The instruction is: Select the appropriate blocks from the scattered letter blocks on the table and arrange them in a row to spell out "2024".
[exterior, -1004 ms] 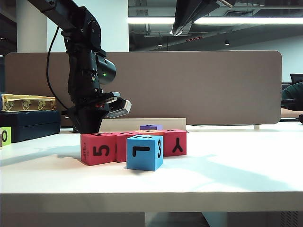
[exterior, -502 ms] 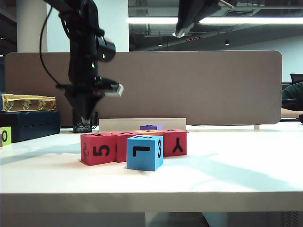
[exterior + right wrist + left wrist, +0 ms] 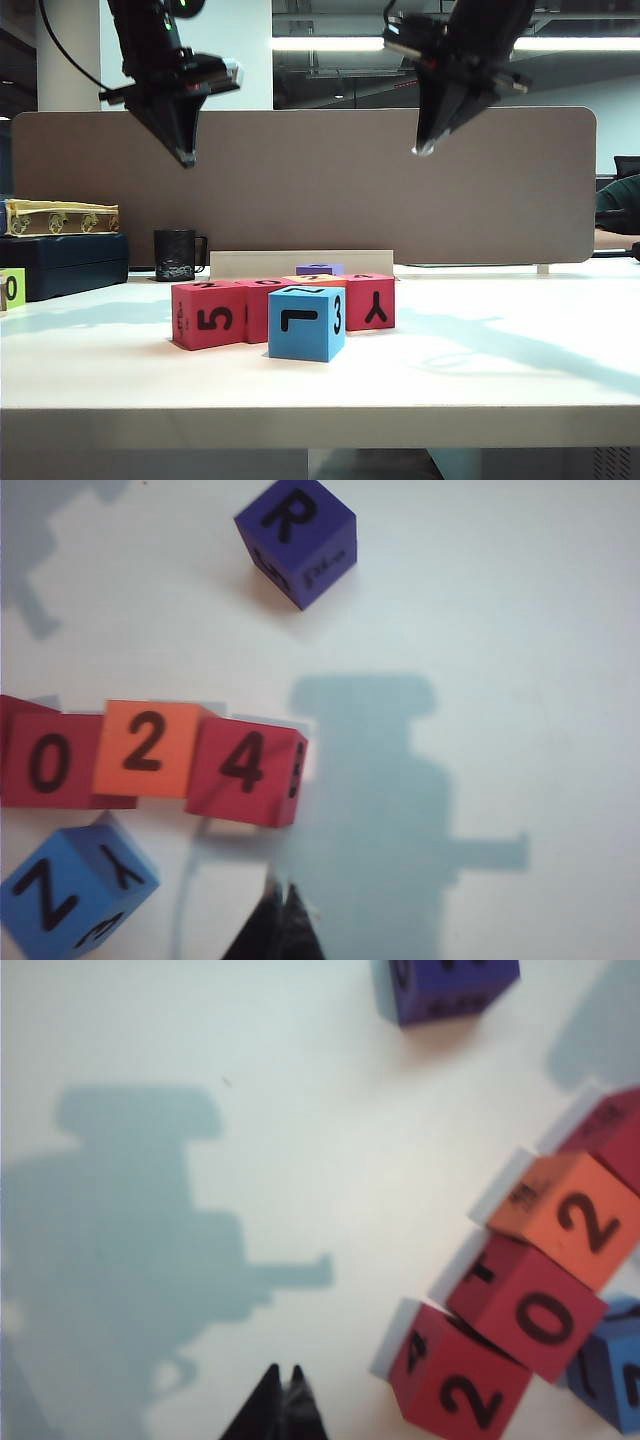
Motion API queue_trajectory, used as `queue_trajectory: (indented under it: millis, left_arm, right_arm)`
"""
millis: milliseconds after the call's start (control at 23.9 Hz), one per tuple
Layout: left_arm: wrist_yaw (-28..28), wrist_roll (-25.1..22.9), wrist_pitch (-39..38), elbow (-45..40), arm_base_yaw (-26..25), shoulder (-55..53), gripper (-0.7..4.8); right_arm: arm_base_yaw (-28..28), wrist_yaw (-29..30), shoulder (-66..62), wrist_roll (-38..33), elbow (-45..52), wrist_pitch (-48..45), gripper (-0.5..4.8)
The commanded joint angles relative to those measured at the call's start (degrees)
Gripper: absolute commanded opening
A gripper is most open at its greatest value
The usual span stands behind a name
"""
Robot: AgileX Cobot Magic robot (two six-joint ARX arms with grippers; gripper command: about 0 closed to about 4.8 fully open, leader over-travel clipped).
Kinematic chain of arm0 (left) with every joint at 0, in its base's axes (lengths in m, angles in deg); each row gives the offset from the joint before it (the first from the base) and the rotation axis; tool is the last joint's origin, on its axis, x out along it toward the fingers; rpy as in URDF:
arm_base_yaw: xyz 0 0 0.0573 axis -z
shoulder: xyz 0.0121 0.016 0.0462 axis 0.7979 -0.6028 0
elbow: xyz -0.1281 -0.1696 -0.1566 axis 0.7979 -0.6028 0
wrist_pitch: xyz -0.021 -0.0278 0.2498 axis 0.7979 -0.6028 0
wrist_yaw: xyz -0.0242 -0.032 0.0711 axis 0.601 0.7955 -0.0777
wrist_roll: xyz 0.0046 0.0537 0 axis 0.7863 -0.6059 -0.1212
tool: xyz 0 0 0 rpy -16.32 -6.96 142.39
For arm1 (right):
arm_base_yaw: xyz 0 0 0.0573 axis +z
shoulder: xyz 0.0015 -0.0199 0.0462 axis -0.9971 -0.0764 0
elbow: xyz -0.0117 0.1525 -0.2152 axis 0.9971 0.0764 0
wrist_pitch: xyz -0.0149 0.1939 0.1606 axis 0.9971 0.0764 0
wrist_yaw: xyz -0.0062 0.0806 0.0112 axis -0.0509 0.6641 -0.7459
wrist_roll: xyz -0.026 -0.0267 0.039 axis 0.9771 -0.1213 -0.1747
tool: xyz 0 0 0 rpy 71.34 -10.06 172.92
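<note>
On the white table (image 3: 480, 360) our row of four blocks reads 2, 0, 2, 4 from above, so we judge the spelling done: red 2 (image 3: 462, 1392), red 0 (image 3: 530, 1312), orange 2 (image 3: 145, 746), red 4 (image 3: 245, 770). Our left gripper (image 3: 185, 155) has risen from beside the red 5-faced end to hang high above, empty and pinched shut, while the right gripper (image 3: 425, 148) has swung in high, also closed, the blue block (image 3: 306, 322) loose in front.

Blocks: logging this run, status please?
Left hand and right hand shut, empty, raised. Red and orange blocks in row. Blue block in front.
</note>
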Motion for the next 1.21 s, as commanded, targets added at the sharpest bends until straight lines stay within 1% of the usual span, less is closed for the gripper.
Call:
queue_trajectory:
  millis: [42, 167, 293, 377, 460, 502, 586, 711, 795, 921, 1088, 1214]
  left_arm:
    - [0.15, 0.83, 4.90, -0.09, -1.53, 1.01, -0.06]
    - [0.35, 0.87, 8.68, -0.31, -1.97, 1.25, -0.06]
    - [4.24, 1.62, 13.99, -0.31, -2.12, 1.38, -0.06]
    - [4.79, 2.38, 17.55, -0.13, -2.12, 1.92, -0.06]
    - [4.50, 2.38, 19.34, 0.28, -2.14, 3.19, -0.06]
    - [4.17, 2.45, 19.67, 0.37, -2.12, 3.82, -0.06]
    - [1.60, 2.27, 19.21, 1.03, -2.14, 6.05, -0.06]
    - [1.42, 2.29, 16.74, 1.01, -2.54, 10.38, -0.06]
    - [1.33, 2.29, 14.80, 1.01, -3.04, 15.45, -0.06]
    - [1.09, 2.05, 16.00, 0.92, -3.06, 21.11, -0.06]
    - [1.11, 1.97, 22.49, -1.92, -3.04, 24.63, -0.06]
    - [1.53, 1.38, 30.05, -9.42, -2.78, 25.27, -0.06]
  right_arm:
    - [-1.31, 0.63, -2.10, 0.22, -0.17, -2.21, -0.03]
    - [-1.88, 1.97, -3.52, 0.13, -0.17, -2.62, -0.03]
    - [-2.12, 2.82, -3.93, 0.13, -0.17, -3.56, -0.03]
    - [-2.12, 2.93, -3.91, -0.07, -0.28, -4.66, -0.03]
    - [-2.10, 2.95, -3.93, -0.09, -0.26, -5.35, -0.03]
    - [-2.10, 2.97, -3.93, -0.09, -0.26, -5.66, -0.03]
    - [-2.10, 3.43, -3.93, -0.09, -0.26, -6.29, -0.03]
    - [-2.10, 3.63, -3.93, -0.09, -0.26, -6.73, -0.03]
    - [-2.10, 4.44, -3.93, -0.09, -0.26, -7.61, -0.03]
    - [-2.10, 4.48, -3.93, -0.09, -0.26, -8.31, -0.03]
    - [-2.10, 4.50, -3.93, -0.09, -0.26, -8.35, -0.03]
    - [-2.10, 5.40, -3.91, -0.09, -0.26, -8.09, -0.04]
